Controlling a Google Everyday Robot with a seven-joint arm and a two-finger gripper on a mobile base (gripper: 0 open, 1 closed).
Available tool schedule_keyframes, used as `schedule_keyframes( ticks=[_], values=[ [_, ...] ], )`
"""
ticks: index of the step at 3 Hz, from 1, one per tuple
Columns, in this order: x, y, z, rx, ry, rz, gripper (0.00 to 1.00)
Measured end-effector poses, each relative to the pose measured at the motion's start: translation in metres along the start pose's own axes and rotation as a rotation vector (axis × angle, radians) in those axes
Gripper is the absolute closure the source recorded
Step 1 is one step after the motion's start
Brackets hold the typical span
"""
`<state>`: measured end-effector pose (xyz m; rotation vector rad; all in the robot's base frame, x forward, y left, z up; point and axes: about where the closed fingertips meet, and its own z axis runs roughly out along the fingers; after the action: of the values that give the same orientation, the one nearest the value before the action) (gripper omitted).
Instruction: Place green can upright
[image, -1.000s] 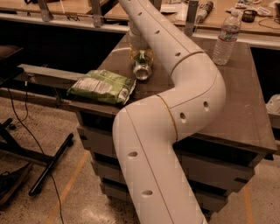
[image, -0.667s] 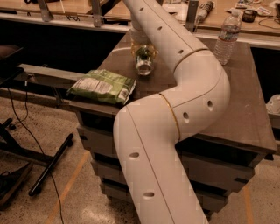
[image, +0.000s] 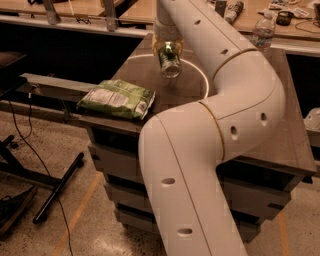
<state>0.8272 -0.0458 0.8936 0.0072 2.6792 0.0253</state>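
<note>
The green can (image: 169, 61) hangs tilted at the far left part of the dark table (image: 280, 120), its silver end facing me and a little above the tabletop. My gripper (image: 167, 46) comes down from the white arm (image: 225, 75) and is shut on the can's upper part, with pale fingers on either side of it. The arm hides the middle of the table.
A flat green-and-white chip bag (image: 117, 98) lies at the table's front left corner. A clear water bottle (image: 263, 31) stands at the far right edge. A long wooden bench with clutter (image: 280, 15) runs behind. A grey rail (image: 50, 82) and cables lie at the left.
The can was already held in the gripper before. Now the gripper still holds it and it has risen slightly and tilted, its silver end pointing down toward me.
</note>
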Motion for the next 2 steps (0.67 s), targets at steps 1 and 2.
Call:
schedule_keyframes(
  ticks=[1, 2],
  values=[
    [-0.005, -0.013, -0.014, -0.006, -0.062, -0.042, 1.00],
    [-0.006, -0.014, -0.027, -0.070, -0.200, -0.093, 1.00]
  ],
)
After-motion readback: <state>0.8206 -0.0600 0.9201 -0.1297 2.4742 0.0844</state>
